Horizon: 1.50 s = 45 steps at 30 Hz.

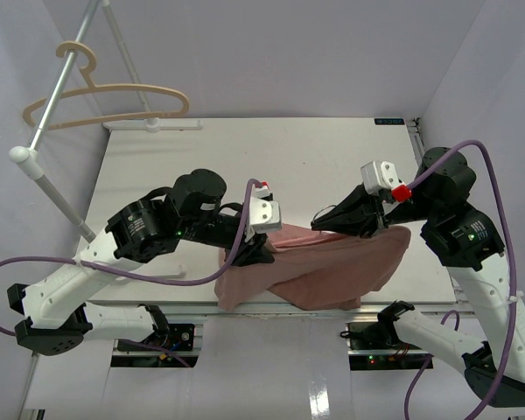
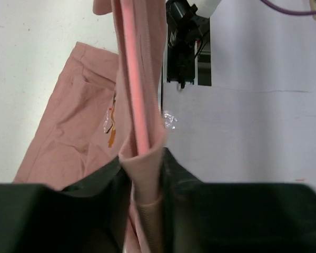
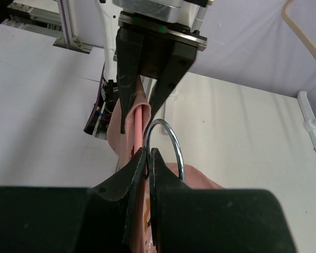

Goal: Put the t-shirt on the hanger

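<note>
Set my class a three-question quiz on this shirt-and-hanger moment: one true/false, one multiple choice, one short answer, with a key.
1. True or false: the t-shirt lies flat and untouched on the table.
2. The right gripper is shut on: A) the hanger's metal hook; B) a sleeve; C) nothing.
3. What does the left gripper pinch?
Key: 1 false; 2 A; 3 t-shirt cloth wrapped over the hanger's pink bar.
</note>
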Each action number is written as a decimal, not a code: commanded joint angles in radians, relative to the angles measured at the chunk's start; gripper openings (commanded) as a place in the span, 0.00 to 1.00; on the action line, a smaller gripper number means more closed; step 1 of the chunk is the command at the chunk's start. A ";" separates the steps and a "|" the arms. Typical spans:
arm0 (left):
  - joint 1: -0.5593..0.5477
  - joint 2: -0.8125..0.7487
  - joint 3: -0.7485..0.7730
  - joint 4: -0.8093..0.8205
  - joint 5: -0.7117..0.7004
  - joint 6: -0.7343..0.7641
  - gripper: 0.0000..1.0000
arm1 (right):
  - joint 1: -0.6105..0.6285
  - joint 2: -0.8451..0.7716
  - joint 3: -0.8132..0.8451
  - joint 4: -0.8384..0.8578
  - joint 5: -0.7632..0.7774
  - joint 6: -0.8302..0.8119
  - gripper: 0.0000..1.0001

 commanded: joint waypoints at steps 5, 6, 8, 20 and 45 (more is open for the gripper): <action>-0.004 -0.008 -0.004 0.024 -0.075 -0.038 0.00 | 0.004 -0.010 0.004 0.062 0.021 0.015 0.08; -0.004 -0.018 -0.020 0.035 -0.080 -0.042 0.00 | 0.004 -0.009 0.004 0.064 0.024 0.018 0.08; -0.004 -0.044 -0.063 0.071 -0.096 -0.053 0.00 | 0.004 -0.004 0.003 0.072 0.037 0.028 0.08; -0.004 -0.217 -0.307 0.236 -0.389 -0.286 0.00 | 0.003 0.002 -0.010 0.140 0.606 0.285 0.86; -0.004 -0.303 -0.454 -0.435 -1.460 -1.613 0.00 | 0.004 -0.096 -0.053 0.167 0.923 0.343 0.94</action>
